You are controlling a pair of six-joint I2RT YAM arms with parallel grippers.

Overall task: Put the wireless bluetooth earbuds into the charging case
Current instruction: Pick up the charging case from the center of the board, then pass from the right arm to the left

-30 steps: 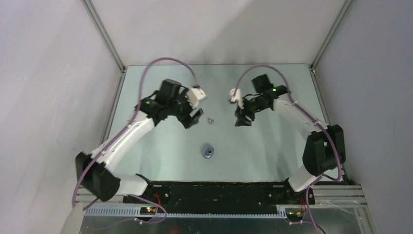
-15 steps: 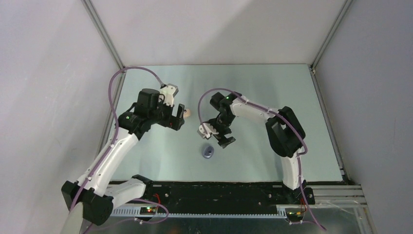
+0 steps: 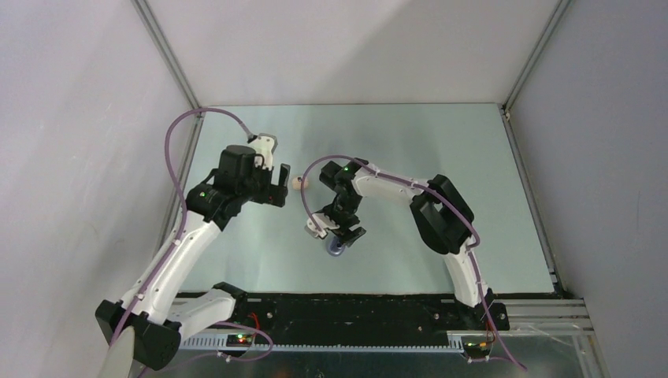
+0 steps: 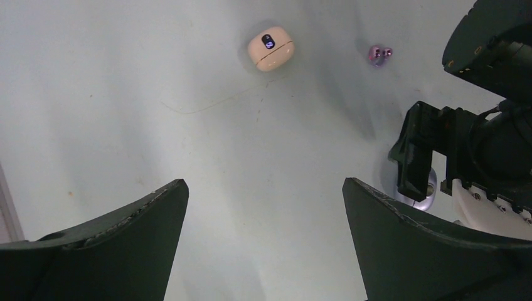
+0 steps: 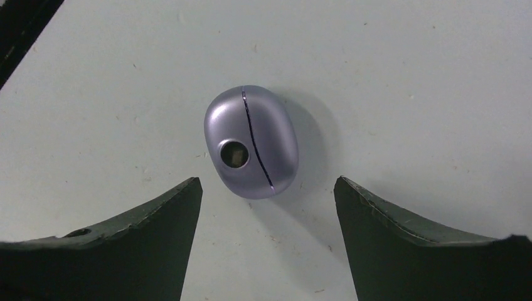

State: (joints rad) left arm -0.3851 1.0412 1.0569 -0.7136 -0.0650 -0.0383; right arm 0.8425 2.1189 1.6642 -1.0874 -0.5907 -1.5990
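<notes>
So, from where I'm standing: the right gripper [image 3: 339, 236] hangs low over the glossy purple pebble-shaped charging case [image 5: 251, 142], fingers spread, one on each side of it and neither touching it. The case lies shut on the pale grey-green tabletop [image 3: 441, 150], with its seam running lengthwise and a small round dark-centred ring beside the seam. From overhead most of the case pokes out under that gripper.

The left gripper [image 4: 263, 183] is spread wide too, holding nothing, up above the table off to the left.

Its wrist camera looks down on the rounded cream-white charging case [image 4: 271, 48], also shut, with a small dark oval mark on top. Just off to the right of that are the tiny shiny purple earbuds [image 4: 379, 54], loose on the table, close together; I can't tell if they touch each other. They sit apart from both cases, on the far side of the right arm [image 3: 394, 189], nowhere near being inside anything. Overhead, the cream case shows just right of the left gripper's fingers [image 3: 283, 177].
</notes>
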